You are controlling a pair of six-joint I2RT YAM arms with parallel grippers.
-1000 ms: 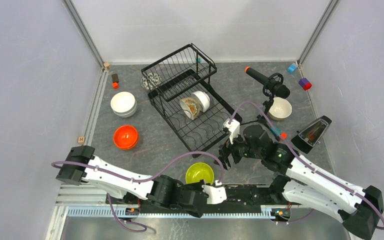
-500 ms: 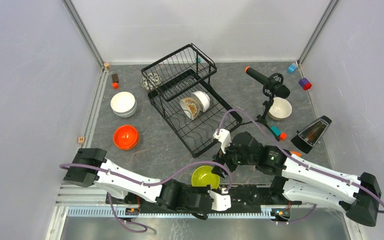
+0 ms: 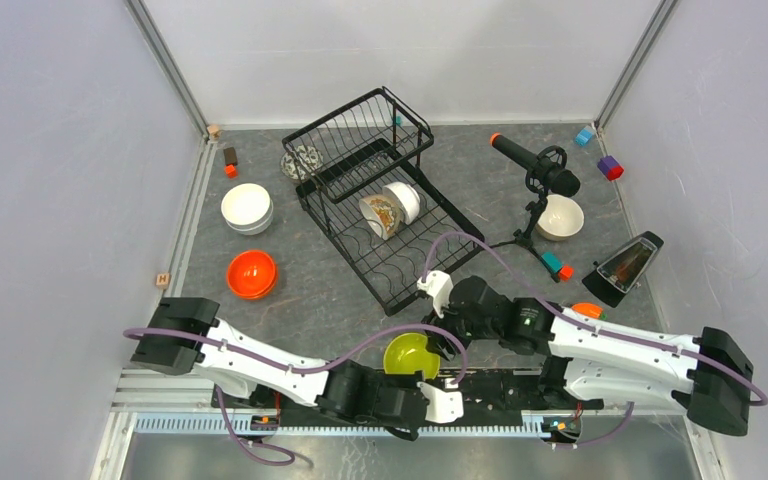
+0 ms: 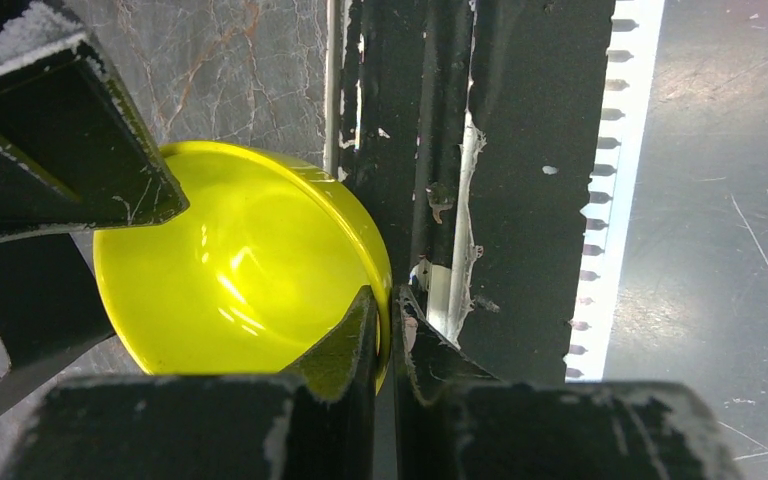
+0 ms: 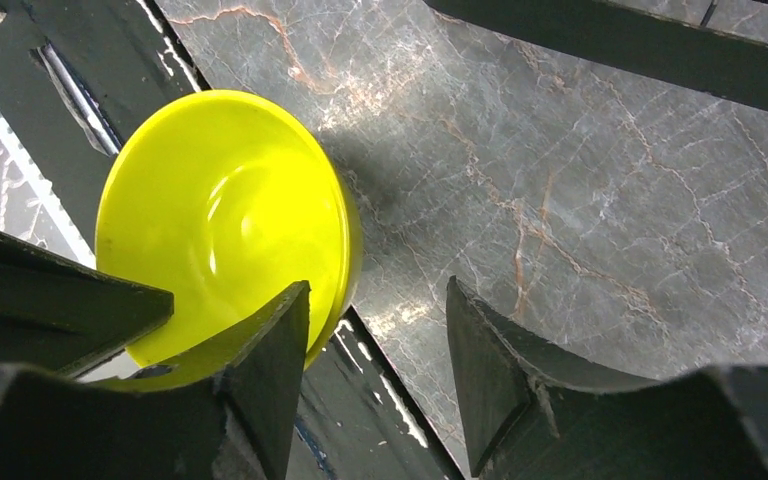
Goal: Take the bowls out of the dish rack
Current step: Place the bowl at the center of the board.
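Observation:
A lime green bowl [image 3: 408, 355] hangs tilted above the table's near edge, between the two arm bases. My left gripper [image 4: 385, 300] is shut on its rim, one finger inside the bowl [image 4: 230, 270] and one outside. My right gripper [image 5: 378, 290] is open and straddles the opposite rim. Its left finger lies over the inside of the bowl [image 5: 220, 210], while its right finger stands apart over the table. In the top view the right gripper [image 3: 438, 335] sits just right of the bowl. The black wire dish rack [image 3: 415, 270] holds two bowls on edge, a patterned one [image 3: 382, 214] and a white one [image 3: 404, 200].
White bowls [image 3: 247, 207] and an orange bowl [image 3: 251, 273] sit left of the rack, a dark-patterned bowl [image 3: 300, 160] behind it. A cream bowl [image 3: 560, 216] stands beside the microphone tripod [image 3: 535, 170]. A black wedge-shaped object [image 3: 625, 265] and small blocks [image 3: 610, 167] lie at right.
My right arm swung nearer, onto the lime bowl's rim, and its jaws narrowed. My left arm shifted right, carrying the bowl slightly toward the near edge.

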